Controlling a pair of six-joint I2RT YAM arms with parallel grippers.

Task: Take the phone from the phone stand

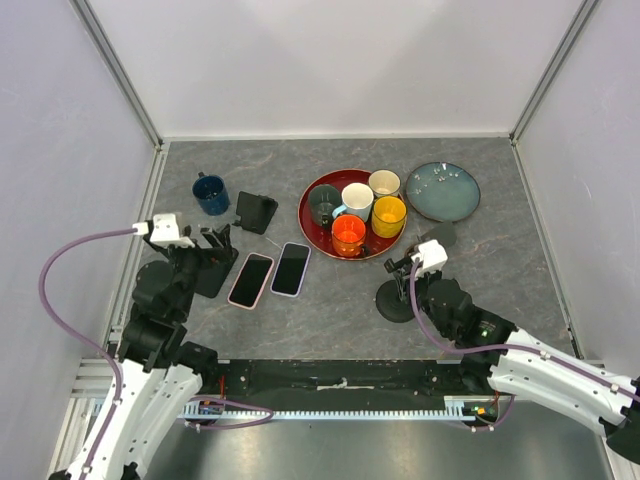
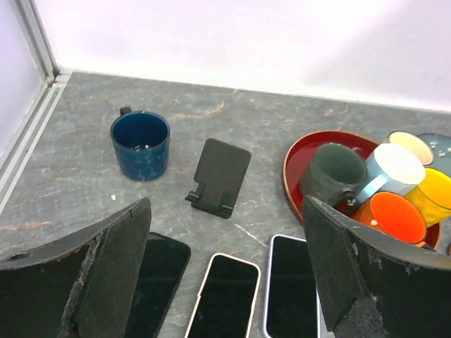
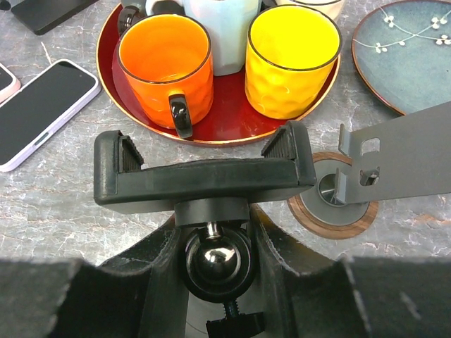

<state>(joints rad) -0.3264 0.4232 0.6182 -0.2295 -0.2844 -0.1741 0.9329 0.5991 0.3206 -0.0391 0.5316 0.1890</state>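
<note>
Three phones (image 2: pixel 229 296) flat at lower centre, five cups (image 1: pixel 348 233) on one red tray (image 1: pixel 304 216), left gripper (image 2: pixel 225 211) spread apart, right gripper (image 3: pixel 215 246) clenched on one clamp stand (image 3: pixel 204 176).

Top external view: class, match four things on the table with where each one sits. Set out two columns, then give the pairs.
1 blue mug
2 orange cup
3 teal plate
4 pink-cased phone

A on the red tray
B right of the tray
C left of the black folding stand
D flat beside another phone

Pairs: 1-C, 2-A, 3-B, 4-D
</note>
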